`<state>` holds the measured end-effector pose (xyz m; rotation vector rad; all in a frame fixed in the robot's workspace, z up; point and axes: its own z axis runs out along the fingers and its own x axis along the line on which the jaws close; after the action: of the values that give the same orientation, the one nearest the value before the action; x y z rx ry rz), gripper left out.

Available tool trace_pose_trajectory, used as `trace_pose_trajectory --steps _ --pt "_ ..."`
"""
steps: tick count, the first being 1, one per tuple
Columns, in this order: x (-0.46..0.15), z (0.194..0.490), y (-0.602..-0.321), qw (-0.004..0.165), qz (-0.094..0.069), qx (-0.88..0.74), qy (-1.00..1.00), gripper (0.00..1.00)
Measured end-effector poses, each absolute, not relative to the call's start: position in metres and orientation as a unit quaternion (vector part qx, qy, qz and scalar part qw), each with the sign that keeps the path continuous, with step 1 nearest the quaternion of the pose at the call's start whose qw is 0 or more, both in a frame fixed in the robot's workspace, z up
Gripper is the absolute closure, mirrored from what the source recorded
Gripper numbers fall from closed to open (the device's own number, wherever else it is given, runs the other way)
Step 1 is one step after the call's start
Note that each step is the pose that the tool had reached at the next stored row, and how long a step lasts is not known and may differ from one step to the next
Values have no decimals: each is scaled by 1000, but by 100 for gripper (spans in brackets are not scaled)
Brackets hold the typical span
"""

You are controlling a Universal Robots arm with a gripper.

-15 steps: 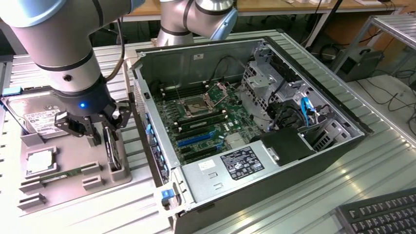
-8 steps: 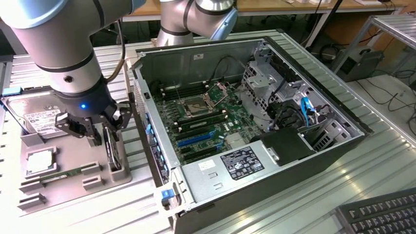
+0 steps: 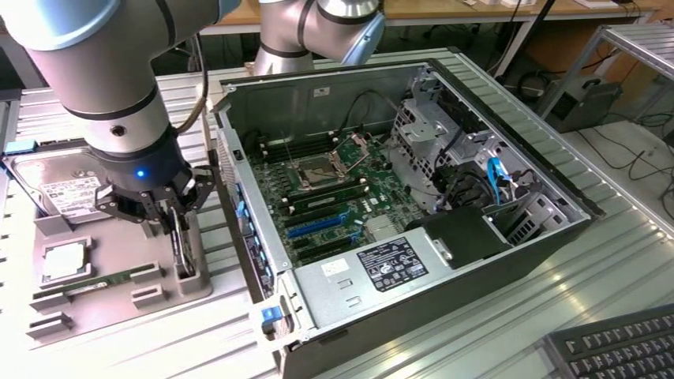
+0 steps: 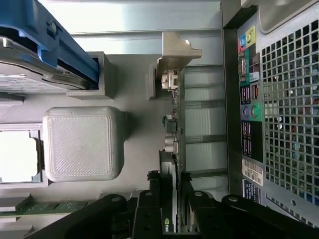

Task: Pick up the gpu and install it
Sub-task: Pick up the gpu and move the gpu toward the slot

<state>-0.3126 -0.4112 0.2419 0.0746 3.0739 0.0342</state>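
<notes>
1. Because the gpu (image 3: 186, 254) (image 4: 171, 164) stands on edge in a slot of the grey tray (image 3: 106, 294), just beside the open computer case (image 3: 256, 264), both its faces are free for gripping.
2. The end effector (image 3: 179, 229) (image 4: 170, 193) has closed narrowly on those faces, and the card is not yet lifted out.
3. A small logo shows on the card's edge, but its lettering and the power supply label (image 3: 390, 264) are illegible.

Gripper (image 4: 169, 175) with black fingers (image 4: 148, 209) closed against both faces of the gpu (image 4: 170, 142), which stands on edge in a grey tray (image 4: 134, 89); from the card, the computer case (image 4: 279, 99) lies at three o'clock, a blue-framed hard drive (image 4: 45, 40) at ten, a green memory stick (image 4: 35, 206) at eight.
</notes>
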Motion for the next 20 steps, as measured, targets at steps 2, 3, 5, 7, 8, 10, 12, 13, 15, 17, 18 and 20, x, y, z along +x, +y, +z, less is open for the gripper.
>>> trace_pose_trajectory --steps 2,3,5,7,8,10,12,13,15,17,18,20 --pt "-311 242 -411 31 11 18 999 73" --pt "-309 243 -411 30 11 15 999 73" --pt "-307 244 -411 27 11 9 1000 73" --pt "-304 245 -411 24 12 5 1000 73" --pt "-303 245 -411 22 12 2 1000 74" --pt "-301 246 -411 20 12 -1 1000 74" --pt "-300 247 -411 19 12 -2 1000 74" --pt "-300 248 -411 19 12 -2 1000 74" --pt "-299 251 -411 19 12 -2 1000 74" --pt "-299 255 -411 18 12 -2 1000 74" --pt "-299 257 -411 18 12 -2 1000 74" --pt "-299 263 -411 18 12 -2 1000 74"
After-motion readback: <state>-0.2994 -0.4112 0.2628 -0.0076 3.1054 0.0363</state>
